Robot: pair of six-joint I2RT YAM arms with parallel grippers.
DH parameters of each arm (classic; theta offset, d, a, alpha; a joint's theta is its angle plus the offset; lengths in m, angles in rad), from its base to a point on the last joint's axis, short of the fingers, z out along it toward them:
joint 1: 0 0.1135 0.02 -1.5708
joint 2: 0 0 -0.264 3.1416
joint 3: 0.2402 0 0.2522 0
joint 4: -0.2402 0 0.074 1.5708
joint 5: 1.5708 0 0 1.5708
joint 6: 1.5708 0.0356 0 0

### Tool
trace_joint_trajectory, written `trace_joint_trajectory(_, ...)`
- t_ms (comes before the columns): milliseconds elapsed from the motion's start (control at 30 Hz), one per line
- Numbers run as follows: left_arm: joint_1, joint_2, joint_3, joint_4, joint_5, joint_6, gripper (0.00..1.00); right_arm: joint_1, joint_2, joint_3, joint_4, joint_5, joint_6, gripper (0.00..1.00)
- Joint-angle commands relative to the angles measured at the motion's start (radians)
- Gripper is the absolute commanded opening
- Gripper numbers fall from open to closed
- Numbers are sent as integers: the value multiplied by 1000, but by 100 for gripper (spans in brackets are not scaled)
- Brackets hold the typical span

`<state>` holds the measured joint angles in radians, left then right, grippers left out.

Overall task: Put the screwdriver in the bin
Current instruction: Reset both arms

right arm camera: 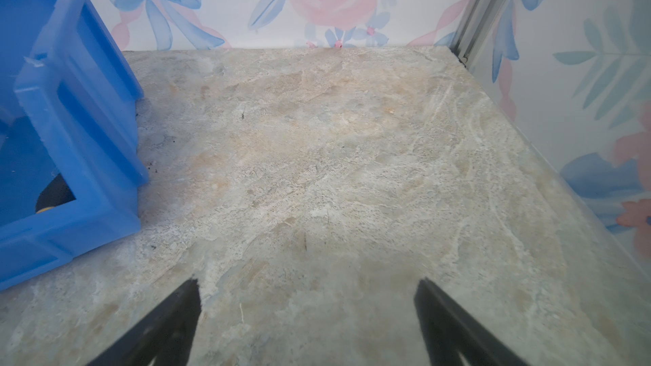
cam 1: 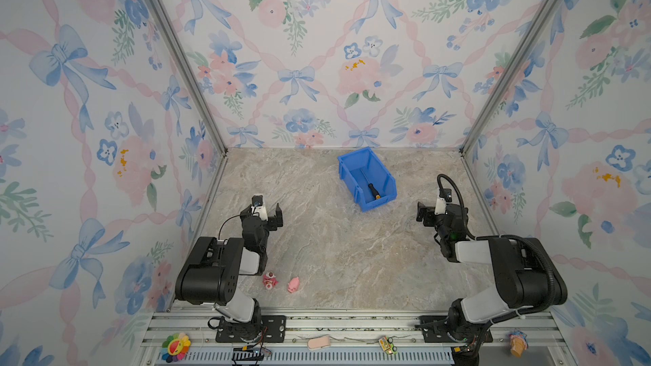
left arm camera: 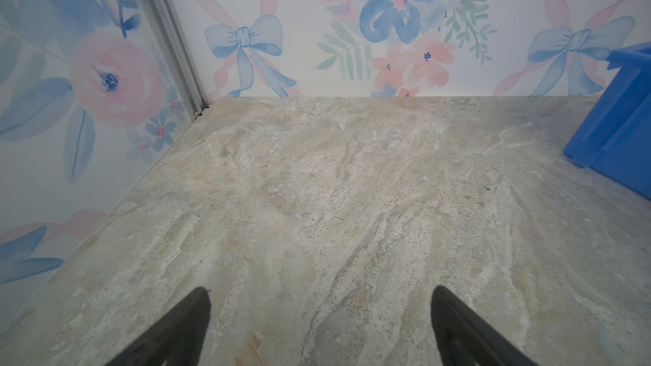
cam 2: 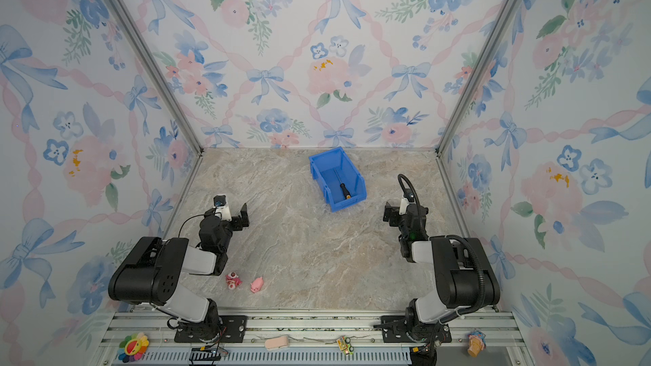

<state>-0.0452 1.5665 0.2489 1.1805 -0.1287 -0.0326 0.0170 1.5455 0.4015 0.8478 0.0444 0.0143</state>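
The blue bin (cam 1: 347, 179) (cam 2: 318, 181) stands at the back of the table, right of the middle, in both top views. The screwdriver (cam 1: 371, 188) (cam 2: 343, 190) lies inside it, its yellow-orange cap toward the lowered front lip. My left gripper (cam 1: 262, 207) (cam 2: 229, 213) hovers left of the bin, open and empty. My right gripper (cam 1: 438, 209) (cam 2: 405, 210) hovers right of it, also open and empty. In the left wrist view the bin (left arm camera: 613, 124) is off to one side of the gripper (left arm camera: 320, 290). The right wrist view shows the bin (right arm camera: 81, 107), the screwdriver handle (right arm camera: 53, 195) and the gripper (right arm camera: 308, 281).
Two small pink toy figures (cam 1: 270, 279) (cam 1: 293, 284) lie near the left arm's base. A flower toy (cam 1: 175, 346), a pink piece (cam 1: 318, 343), a small car (cam 1: 387, 343) and a figure (cam 1: 517, 343) sit on the front rail. Floral walls close in three sides.
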Motion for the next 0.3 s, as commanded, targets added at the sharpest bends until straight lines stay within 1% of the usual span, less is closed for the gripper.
trace_joint_trajectory(0, -1, -2, -7, 24, 17, 18, 98, 9, 2, -5, 47, -12, -10, 97)
trace_joint_trajectory(267, 4, -3, -5, 22, 31, 17, 98, 9, 2, -4, 48, -12, -11, 97)
